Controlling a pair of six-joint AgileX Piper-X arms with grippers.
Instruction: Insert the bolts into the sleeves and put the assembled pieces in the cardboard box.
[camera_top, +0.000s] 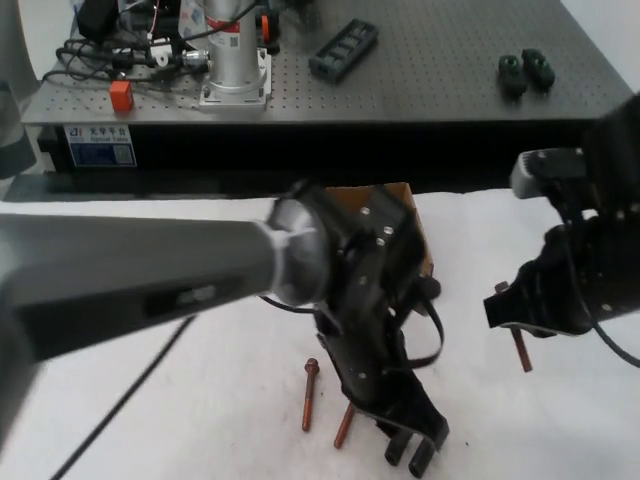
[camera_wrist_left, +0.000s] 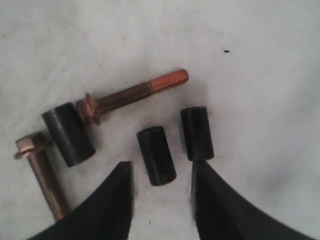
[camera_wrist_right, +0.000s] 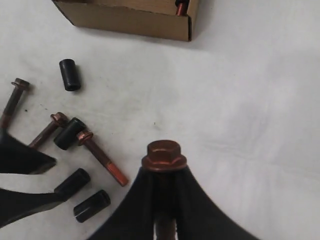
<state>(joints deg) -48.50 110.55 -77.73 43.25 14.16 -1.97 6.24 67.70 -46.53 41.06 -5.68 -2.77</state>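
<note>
My left gripper is open, low over the white cloth, with a small black sleeve lying between its fingertips. A second sleeve touches one fingertip, and a thicker sleeve lies beside two copper bolts. My right gripper is shut on a copper bolt, head outward, held above the cloth. The cardboard box stands beyond, with a copper piece showing inside. In the high view the left gripper is at the front, by two loose bolts.
Another sleeve lies alone nearer the box. The left arm stretches across the front of the high view and hides part of the box. A metal bench with a post and black parts stands behind.
</note>
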